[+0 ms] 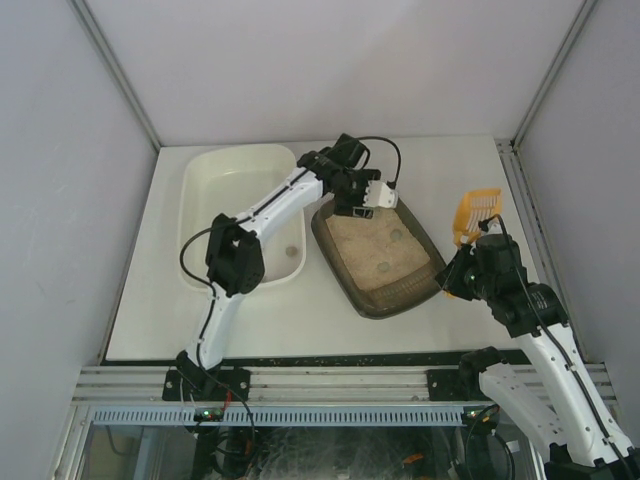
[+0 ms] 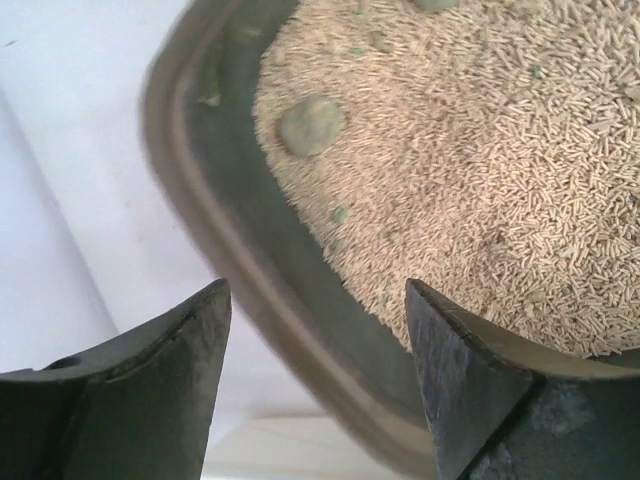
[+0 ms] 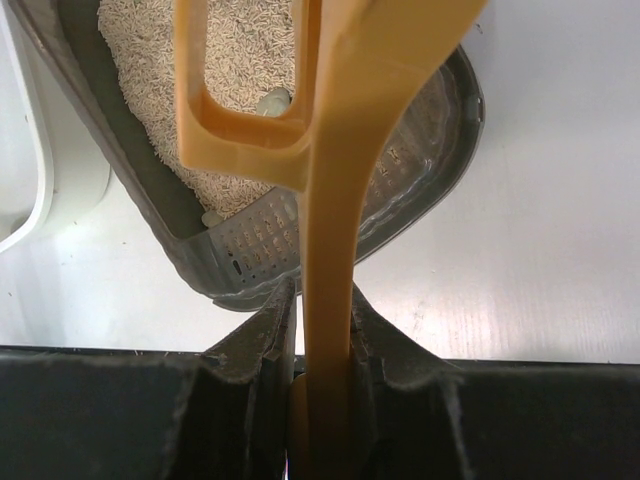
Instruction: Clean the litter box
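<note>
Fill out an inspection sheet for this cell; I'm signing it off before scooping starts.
Surface: white table, carrying both trays.
Job's things: litter box right of centre, holding beige litter with a grey-green clump; yellow scoop held above the table to the box's right.
Clutter: white tub close on the box's left.
Grippers: left gripper open, the box's rim below its fingers; right gripper shut on the scoop's handle.
Cables: black cable looping beside the left arm; another along the right arm.
Surroundings: pale enclosure walls; metal rail at the near edge.
</note>
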Controlling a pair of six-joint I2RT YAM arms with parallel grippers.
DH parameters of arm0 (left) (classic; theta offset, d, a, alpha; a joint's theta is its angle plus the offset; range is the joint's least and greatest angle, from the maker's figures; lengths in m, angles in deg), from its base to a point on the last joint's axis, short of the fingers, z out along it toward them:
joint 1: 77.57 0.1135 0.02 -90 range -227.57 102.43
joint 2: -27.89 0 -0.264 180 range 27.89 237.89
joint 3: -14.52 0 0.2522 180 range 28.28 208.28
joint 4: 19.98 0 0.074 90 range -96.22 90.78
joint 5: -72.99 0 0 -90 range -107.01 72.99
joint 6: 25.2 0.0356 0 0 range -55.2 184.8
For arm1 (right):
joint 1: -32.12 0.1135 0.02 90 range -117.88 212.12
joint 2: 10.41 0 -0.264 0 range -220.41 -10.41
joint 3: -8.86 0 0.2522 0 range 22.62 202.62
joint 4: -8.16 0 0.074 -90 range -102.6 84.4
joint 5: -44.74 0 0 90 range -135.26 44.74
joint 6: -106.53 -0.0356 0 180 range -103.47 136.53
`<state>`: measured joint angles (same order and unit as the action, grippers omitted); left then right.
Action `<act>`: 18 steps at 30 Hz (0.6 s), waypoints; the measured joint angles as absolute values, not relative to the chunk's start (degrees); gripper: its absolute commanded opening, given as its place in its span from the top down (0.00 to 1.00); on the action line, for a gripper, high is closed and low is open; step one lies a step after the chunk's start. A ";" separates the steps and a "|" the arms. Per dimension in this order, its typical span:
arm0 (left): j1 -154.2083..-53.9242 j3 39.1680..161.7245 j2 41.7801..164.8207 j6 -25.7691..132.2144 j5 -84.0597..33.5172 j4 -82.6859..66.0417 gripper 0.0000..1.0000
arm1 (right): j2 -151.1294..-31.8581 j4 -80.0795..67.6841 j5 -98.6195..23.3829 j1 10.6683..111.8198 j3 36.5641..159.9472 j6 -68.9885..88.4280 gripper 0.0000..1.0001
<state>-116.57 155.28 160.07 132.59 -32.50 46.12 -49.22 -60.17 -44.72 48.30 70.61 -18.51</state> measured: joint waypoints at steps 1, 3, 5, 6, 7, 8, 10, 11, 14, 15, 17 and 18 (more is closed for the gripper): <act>-116.35 154.42 158.78 130.97 -32.34 45.31 0.25 | -49.22 -60.17 -44.72 48.30 70.61 -18.49 1.00; -115.83 154.16 156.97 127.50 -31.97 43.25 0.25 | -49.22 -60.17 -44.70 48.26 70.59 -18.34 1.00; -115.19 154.40 156.25 124.18 -30.99 40.37 0.25 | -49.22 -60.17 -44.61 48.26 70.54 -18.29 1.00; -114.84 154.58 156.25 123.11 -30.48 39.25 0.25 | -49.22 -60.17 -44.55 48.26 70.54 -18.29 1.00; -114.38 155.10 156.58 121.90 -29.79 38.64 0.25 | -49.22 -60.17 -44.51 48.26 70.54 -18.27 1.00; -113.95 155.78 157.15 121.09 -29.11 38.42 0.25 | -49.24 -60.17 -44.44 48.26 70.54 -18.23 1.00; -112.79 158.64 159.57 119.76 -27.73 38.14 0.25 | -49.39 -60.17 -44.24 48.24 70.54 -18.16 1.00; -112.22 159.58 160.75 119.37 -27.27 37.86 0.26 | -49.44 -60.15 -44.18 48.21 70.54 -18.14 1.00; -110.95 160.00 163.27 119.37 -25.87 38.32 0.27 | -49.59 -60.15 -43.85 48.11 70.54 -18.12 1.00; -110.63 160.00 163.81 119.39 -25.50 38.53 0.27 | -49.66 -60.15 -43.76 48.06 70.54 -18.08 1.00; -109.97 159.98 164.66 119.41 -24.69 39.39 0.27 | -49.81 -60.15 -43.65 47.87 70.54 -17.99 1.00; -109.77 159.98 164.75 119.39 -24.63 39.69 0.27 | -49.88 -60.17 -43.63 47.82 70.54 -17.92 1.00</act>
